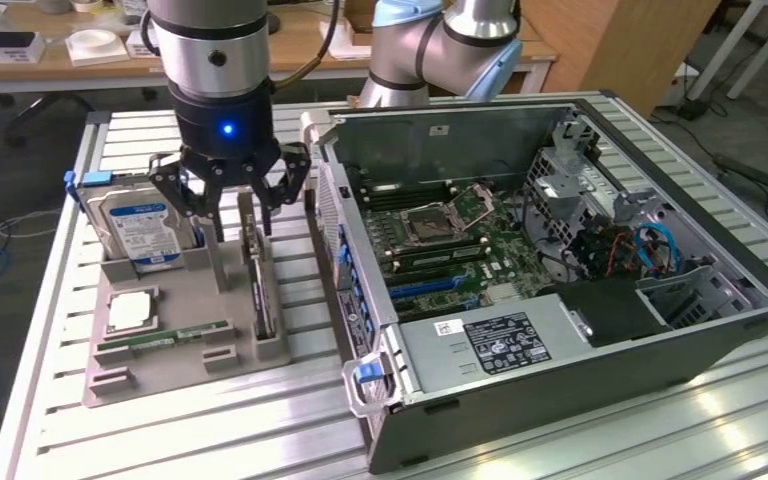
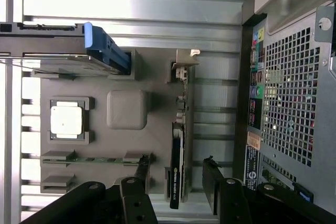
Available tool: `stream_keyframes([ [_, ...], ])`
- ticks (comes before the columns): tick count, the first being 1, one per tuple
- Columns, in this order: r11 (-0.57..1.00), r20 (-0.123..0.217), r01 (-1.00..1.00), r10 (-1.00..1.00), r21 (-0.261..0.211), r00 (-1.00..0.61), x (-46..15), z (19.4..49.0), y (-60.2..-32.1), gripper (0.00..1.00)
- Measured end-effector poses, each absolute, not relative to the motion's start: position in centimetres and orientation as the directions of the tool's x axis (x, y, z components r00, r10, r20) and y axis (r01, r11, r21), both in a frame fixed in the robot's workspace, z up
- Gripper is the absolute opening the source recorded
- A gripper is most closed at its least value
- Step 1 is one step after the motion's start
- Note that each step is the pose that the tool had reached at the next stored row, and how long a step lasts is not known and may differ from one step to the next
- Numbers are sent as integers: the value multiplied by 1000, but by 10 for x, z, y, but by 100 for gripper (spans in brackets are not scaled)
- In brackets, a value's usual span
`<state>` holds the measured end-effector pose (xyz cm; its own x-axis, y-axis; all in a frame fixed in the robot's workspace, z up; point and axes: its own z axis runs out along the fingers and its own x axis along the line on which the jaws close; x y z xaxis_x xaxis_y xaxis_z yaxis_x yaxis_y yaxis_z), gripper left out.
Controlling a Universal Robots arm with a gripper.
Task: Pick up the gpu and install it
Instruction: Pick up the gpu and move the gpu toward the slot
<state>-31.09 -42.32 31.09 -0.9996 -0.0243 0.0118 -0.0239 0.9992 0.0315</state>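
Note:
The gpu (image 1: pixel 263 295) is a thin dark card standing on edge in a slot of the grey holder tray (image 1: pixel 177 368), on the side nearest the computer. In the wrist view the gpu (image 2: pixel 178 156) runs edge-on between my two fingers (image 2: pixel 143 170). My gripper (image 1: pixel 233 228) hangs open just above the far end of the card, one finger on each side, with nothing held. The open computer case (image 1: pixel 558 250) lies to the exterior view's right, its motherboard and blue card slots (image 1: pixel 424 285) exposed.
On the same tray stand a blue-and-white-labelled hard drive (image 1: pixel 137 230), a square processor (image 1: pixel 131 310) and a green memory stick (image 1: pixel 171 338). The case's rear wall (image 2: pixel 294 93) rises close beside the tray. A desk and a second arm stand behind.

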Motion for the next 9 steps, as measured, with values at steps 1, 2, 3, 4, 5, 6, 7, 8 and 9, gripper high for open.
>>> stream_keyframes([
  [1,999,12,-24,-24,32,-1000,-311,311,-423,53],
  [2,999,12,-24,-25,32,-1000,-310,310,-423,53],
  [3,999,12,-24,-24,32,-1000,-309,310,-423,53],
  [4,999,12,-24,-24,32,-1000,-308,309,-423,53],
  [5,999,12,-24,-24,32,-1000,-307,309,-423,53],
  [6,999,12,-24,-24,32,-1000,-306,309,-423,53],
  [7,999,12,-24,-24,32,-1000,-306,308,-423,53],
  [8,999,12,-24,-24,32,-1000,-306,308,-423,53],
  [9,999,12,-24,-24,31,-1000,-305,308,-423,53],
])
